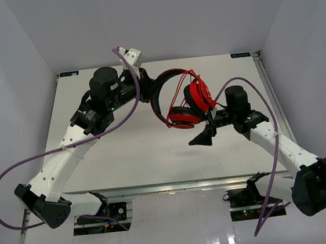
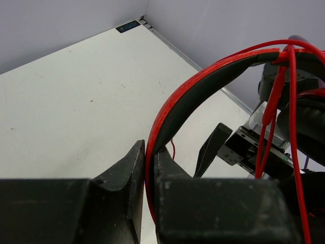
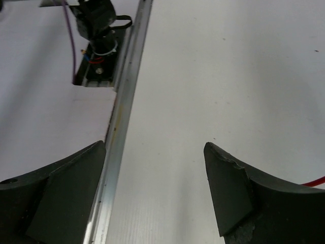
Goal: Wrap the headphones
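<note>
The red over-ear headphones (image 1: 195, 98) are pinched by their stiff headband (image 2: 203, 86) in the left gripper (image 2: 150, 155); the spread right gripper (image 3: 155, 170) is judged best applied to the limp red cable (image 2: 293, 101).

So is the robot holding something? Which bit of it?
Yes. The left gripper pinches the red headphones by the headband. The right gripper is open and holds nothing.

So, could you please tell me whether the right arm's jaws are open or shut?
Open. The right arm's jaws stand wide apart, with only the table showing between them; they grip nothing.
</note>
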